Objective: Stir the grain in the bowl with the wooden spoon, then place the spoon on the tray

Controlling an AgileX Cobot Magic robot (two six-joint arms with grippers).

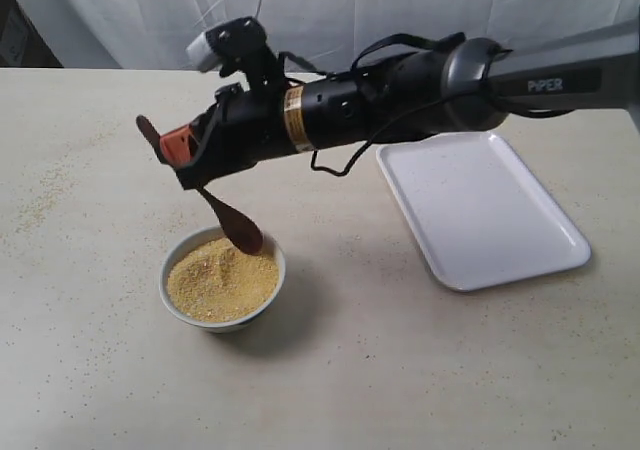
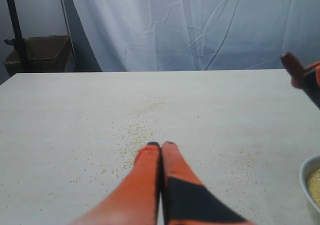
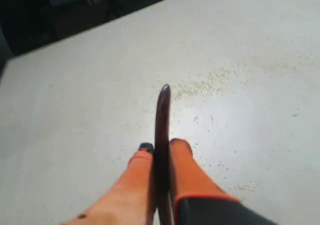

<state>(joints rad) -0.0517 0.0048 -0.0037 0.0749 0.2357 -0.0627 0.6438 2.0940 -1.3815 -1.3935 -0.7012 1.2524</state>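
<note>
Bright, even, diffuse | throws soft shadow right of bowl [image 1: 226, 322] on desk [image 1: 420, 380] | blurs left hand [image 2: 161, 144], right hand [image 3: 161, 146] | darkens beyond desk in right wrist view

The right hand [image 3: 161, 149] pinches the wooden spoon [image 3: 164, 110] handle above the grain-flecked table [image 3: 75, 110].

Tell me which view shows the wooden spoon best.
The exterior view: the wooden spoon shows from handle end to head, tilted down toward the bowl, gripped mid-handle by the right pincer. The right wrist view shows only its handle edge-on between the fingers; the left wrist view catches just the handle tip.
</note>
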